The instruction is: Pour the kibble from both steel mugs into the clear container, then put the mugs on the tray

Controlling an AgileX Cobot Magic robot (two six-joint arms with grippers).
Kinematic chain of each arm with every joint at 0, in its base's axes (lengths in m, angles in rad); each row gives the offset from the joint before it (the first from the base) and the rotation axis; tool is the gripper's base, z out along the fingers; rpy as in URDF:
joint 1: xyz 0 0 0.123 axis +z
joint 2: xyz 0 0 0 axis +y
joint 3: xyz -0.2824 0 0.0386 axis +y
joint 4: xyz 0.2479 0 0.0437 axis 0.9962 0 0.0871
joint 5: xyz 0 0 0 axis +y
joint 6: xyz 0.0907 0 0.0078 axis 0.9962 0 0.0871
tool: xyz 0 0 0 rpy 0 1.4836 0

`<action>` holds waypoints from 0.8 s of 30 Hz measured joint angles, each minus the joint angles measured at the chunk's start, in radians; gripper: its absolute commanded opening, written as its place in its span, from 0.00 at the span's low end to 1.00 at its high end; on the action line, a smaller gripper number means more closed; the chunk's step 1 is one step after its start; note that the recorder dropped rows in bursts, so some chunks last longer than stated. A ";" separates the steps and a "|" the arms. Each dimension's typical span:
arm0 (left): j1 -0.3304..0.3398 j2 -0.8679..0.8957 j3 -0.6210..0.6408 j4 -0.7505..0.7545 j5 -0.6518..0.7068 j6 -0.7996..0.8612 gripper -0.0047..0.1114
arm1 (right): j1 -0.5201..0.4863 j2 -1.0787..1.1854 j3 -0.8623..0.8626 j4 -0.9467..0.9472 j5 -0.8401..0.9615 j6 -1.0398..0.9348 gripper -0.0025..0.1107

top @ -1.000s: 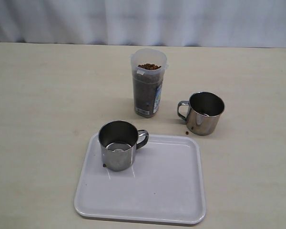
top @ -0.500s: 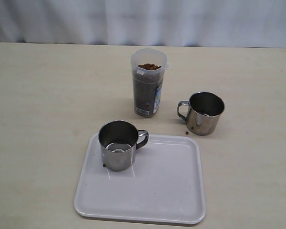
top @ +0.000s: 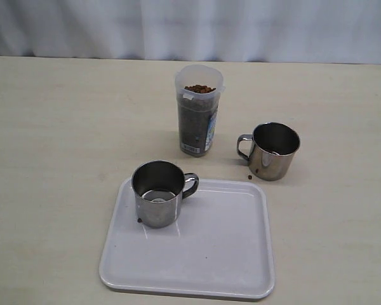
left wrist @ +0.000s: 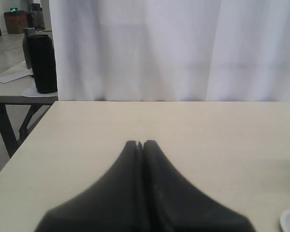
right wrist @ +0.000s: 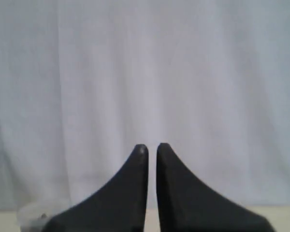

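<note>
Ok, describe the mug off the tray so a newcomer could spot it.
Find the white tray on the table. Past its far right corner, right of the tall clear container, stands a steel mug. Unlike its twin, it sits on bare table, handle left.

The beige table bears the tray near the front, the clear container farther back, a steel mug to its right, and one stray kibble pellet beside that mug.
</note>
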State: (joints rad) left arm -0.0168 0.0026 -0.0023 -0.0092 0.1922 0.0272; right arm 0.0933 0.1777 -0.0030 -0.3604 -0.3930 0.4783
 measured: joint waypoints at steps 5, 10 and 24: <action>0.000 0.000 0.000 0.000 0.001 0.000 0.04 | 0.000 0.403 0.000 -0.082 -0.154 0.002 0.53; 0.000 0.000 0.000 0.000 0.001 0.000 0.04 | 0.000 0.862 -0.060 -0.138 -0.283 -0.015 0.99; 0.000 0.000 0.000 0.000 0.001 0.000 0.04 | 0.000 1.448 -0.321 -0.425 -0.418 -0.053 0.99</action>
State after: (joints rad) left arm -0.0168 0.0026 -0.0023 -0.0092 0.1929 0.0272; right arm 0.0938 1.6252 -0.3240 -0.7850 -0.8114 0.4257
